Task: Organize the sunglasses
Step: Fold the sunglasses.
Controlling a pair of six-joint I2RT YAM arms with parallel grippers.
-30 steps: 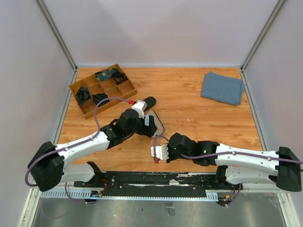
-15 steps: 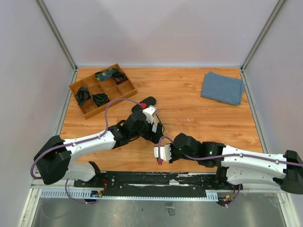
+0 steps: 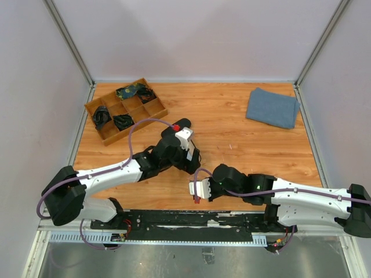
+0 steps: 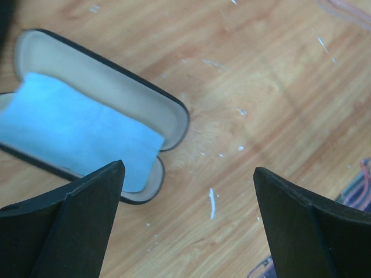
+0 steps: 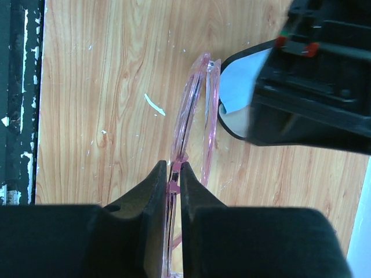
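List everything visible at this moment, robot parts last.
table: one, wood-brown, the whole work area
divided tray: one, brown, far left
dark items: four compartments' worth, black, in the tray; unidentifiable
folded cloth: one, blue-grey, far right
open case: one, black with beige lining, centre
small cloth: one, light blue, inside the open case
sunglasses: one pair, translucent pink, in the right gripper
left gripper: open, beside the case
right gripper: shut on the sunglasses

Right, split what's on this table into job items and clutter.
Job: pink translucent sunglasses, pinched in the right pincer; open black glasses case with its light blue cloth.
Lying about: folded blue towel; wooden divider tray holding dark items.
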